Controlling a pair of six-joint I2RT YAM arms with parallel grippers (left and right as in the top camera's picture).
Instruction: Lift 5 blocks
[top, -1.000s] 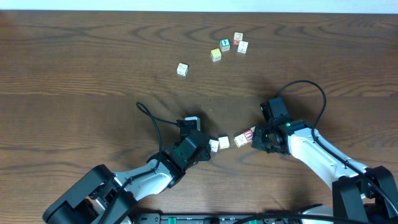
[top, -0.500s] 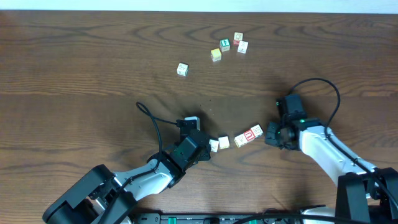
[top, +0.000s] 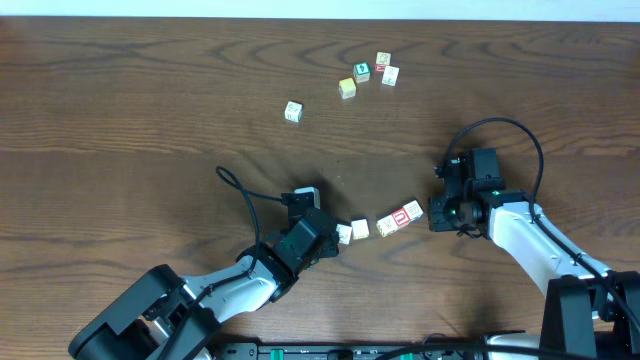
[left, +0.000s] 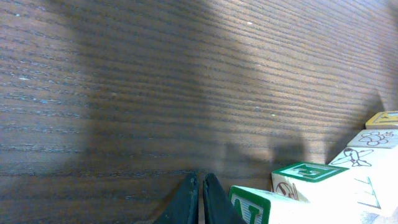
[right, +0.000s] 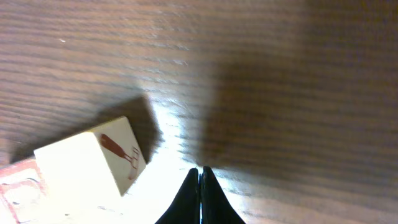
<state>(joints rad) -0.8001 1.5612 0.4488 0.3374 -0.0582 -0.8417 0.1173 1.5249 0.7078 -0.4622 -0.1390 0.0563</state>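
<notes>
Overhead: 5 blocks (top: 360, 229) lie in a slanting row on the worktop (top: 150, 120) between the arms, the red-faced block (top: 400, 217) 2nd from the right. The left pincer (top: 334, 238) sits clenched at the row's left end and the right pincer (top: 433, 214) clenched just beside its right end; neither grasps anything.

Left wrist: the tips meet, and a green-lettered block (left: 252, 208) lies just to their right.

Right wrist: the tips meet, and a goblet-marked block (right: 93, 165) lies apart on the left.

Left arm (top: 238, 288) and right arm (top: 522, 238): white link shells, black joints, looped black cable (top: 238, 192) at each wrist. Green light (top: 451, 210) on right wrist. Left gripper (left: 201, 178) fingers black, tapered.
</notes>
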